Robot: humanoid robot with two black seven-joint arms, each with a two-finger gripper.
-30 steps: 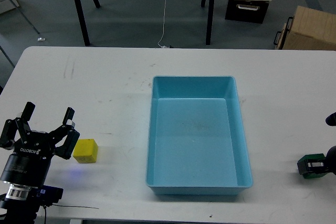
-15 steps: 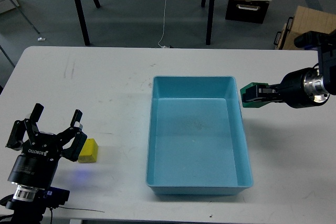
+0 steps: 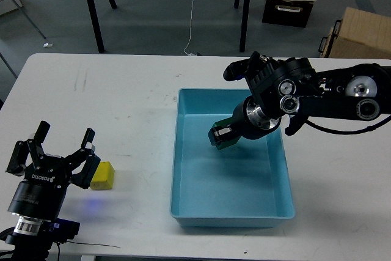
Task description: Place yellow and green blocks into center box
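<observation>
right gripper (image 3: 225, 137) holds green block (image 3: 219, 135) over box (image 3: 177, 151)

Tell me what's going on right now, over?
Right pincer shut on green block, over blue box. Left pincer open beside yellow block, not gripping it. Nothing in the way.

the blue box (image 3: 183, 151) is looking like smooth moulded plastic with a soft sheen. the white table (image 3: 110, 96) is showing a matt, lightly scuffed top. the yellow block (image 3: 105, 175) and green block (image 3: 221, 136) are appearing smooth and matt. the right gripper (image 3: 225, 137) is sitting on black, slightly glossy housings with shiny metal discs; the left gripper (image 3: 61, 151) is looking matt black.
</observation>
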